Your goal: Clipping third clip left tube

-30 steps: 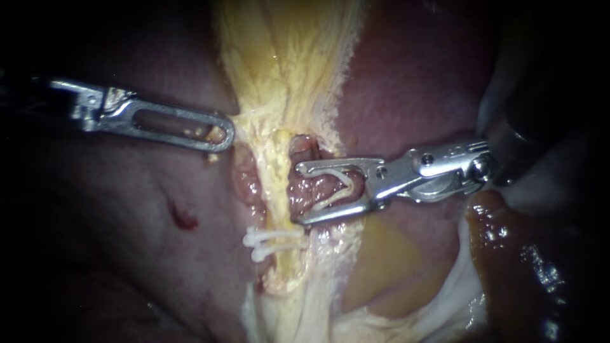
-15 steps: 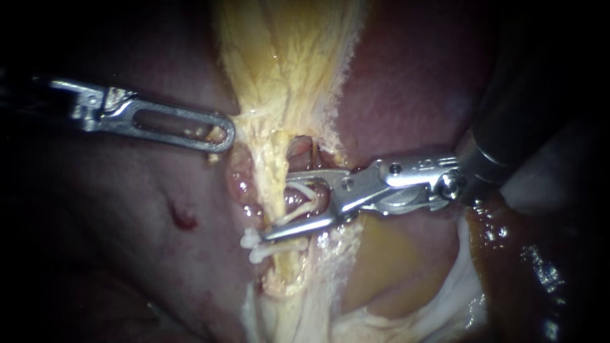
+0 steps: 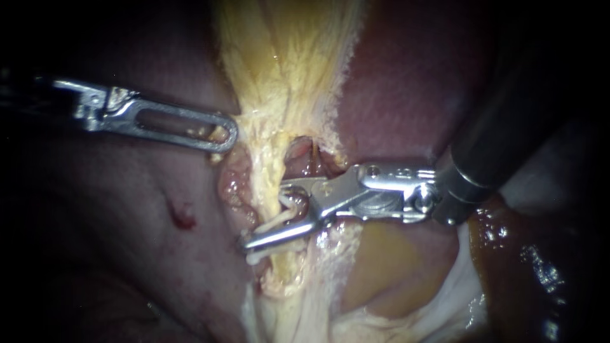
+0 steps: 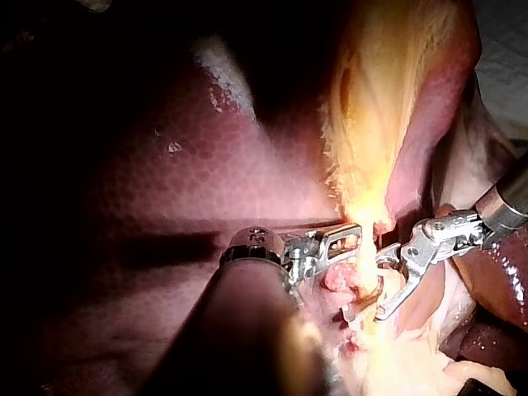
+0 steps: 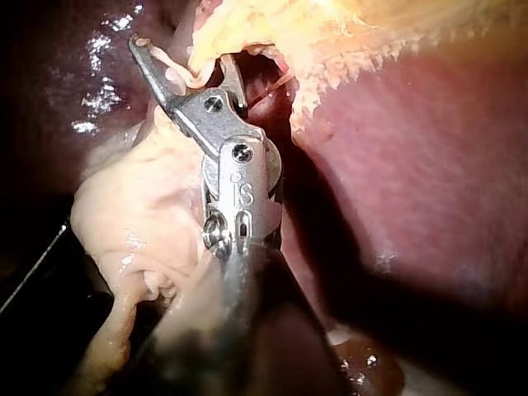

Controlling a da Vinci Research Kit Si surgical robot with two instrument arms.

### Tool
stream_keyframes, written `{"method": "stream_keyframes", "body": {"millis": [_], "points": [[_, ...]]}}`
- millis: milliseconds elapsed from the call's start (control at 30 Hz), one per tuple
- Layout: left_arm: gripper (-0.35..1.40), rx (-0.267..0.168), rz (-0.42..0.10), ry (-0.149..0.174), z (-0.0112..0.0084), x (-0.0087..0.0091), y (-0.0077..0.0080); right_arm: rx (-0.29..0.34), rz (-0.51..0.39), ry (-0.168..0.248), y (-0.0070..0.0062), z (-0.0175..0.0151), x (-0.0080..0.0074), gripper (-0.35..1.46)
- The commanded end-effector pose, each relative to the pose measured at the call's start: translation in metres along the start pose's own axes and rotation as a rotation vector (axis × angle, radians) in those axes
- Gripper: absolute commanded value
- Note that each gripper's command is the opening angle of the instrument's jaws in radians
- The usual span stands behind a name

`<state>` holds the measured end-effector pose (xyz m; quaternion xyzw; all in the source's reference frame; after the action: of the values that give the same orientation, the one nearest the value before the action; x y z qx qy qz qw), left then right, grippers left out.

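Yellow stringy tube (image 3: 268,174) (white clip (image 3: 277,220) open)

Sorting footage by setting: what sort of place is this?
Probably a surgical bench, seen by endoscope: left instrument and right instrument, its jaws open with a white clip, at a yellowish tube on dark liver.
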<state>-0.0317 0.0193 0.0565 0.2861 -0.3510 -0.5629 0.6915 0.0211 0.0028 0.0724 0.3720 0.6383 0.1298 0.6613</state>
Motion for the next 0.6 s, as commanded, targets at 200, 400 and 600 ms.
{"method": "stream_keyframes", "body": {"millis": [200, 400, 600], "points": [[-0.35, 0.001, 0.0, 0.001, 0.0001, 0.0, 0.0, 0.036, 0.074, 0.057, 0.0002, 0.0005, -0.0002, 0.5], [-0.35, 0.0, 0.0, 0.0, 0.0003, 0.0001, 0.0, 0.06, 0.14, 0.147, 0.0005, 0.0007, -0.0001, 0.5], [-0.35, 0.0, 0.0, 0.0, 0.0003, 0.0001, 0.0, 0.001, 0.187, 0.242, 0.0011, 0.0003, 0.0002, 0.5]]}}
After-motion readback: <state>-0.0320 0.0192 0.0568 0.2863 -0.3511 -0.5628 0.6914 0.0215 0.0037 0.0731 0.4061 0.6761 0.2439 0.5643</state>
